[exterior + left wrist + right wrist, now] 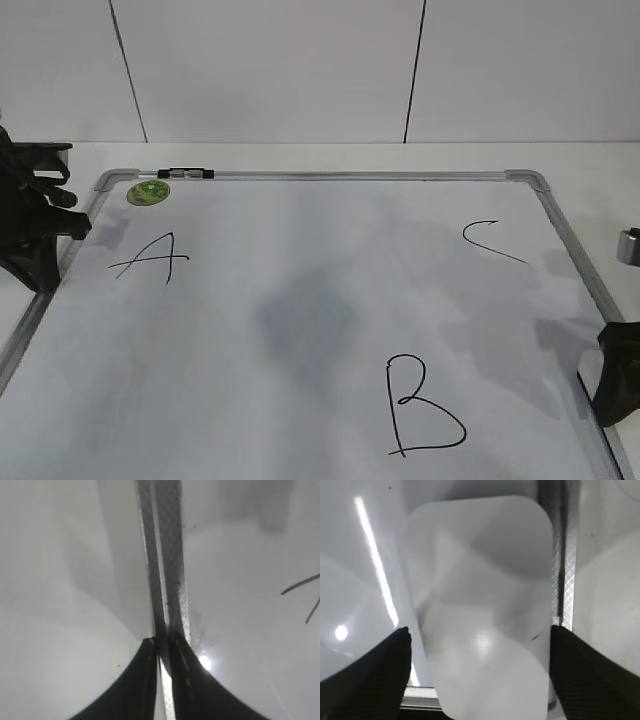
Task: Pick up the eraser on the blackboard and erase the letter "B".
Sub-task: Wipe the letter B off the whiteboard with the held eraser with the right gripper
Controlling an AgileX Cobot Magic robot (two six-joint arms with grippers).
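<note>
The eraser (pixel 480 555), a white rounded block, lies at the board's right edge against the grey frame (pixel 565 555). My right gripper (pixel 478 630) is open, with one black finger on either side of the eraser's near end. In the exterior view this gripper (pixel 620 385) sits low at the right edge and the eraser is not clearly seen there. The blackboard (pixel 300 260) is a white board with a black letter "B" (pixel 420 405) at the front centre-right. My left gripper (pixel 162 641) is shut and empty over the board's left frame (pixel 170 555); it also shows in the exterior view (pixel 40 220).
A black "A" (pixel 150 258) is at the board's left and a "C" (pixel 490 240) at its right. A round green sticker (pixel 148 192) and a black clip (pixel 185 174) sit at the top left corner. A metal part of my right arm shows off the board's right.
</note>
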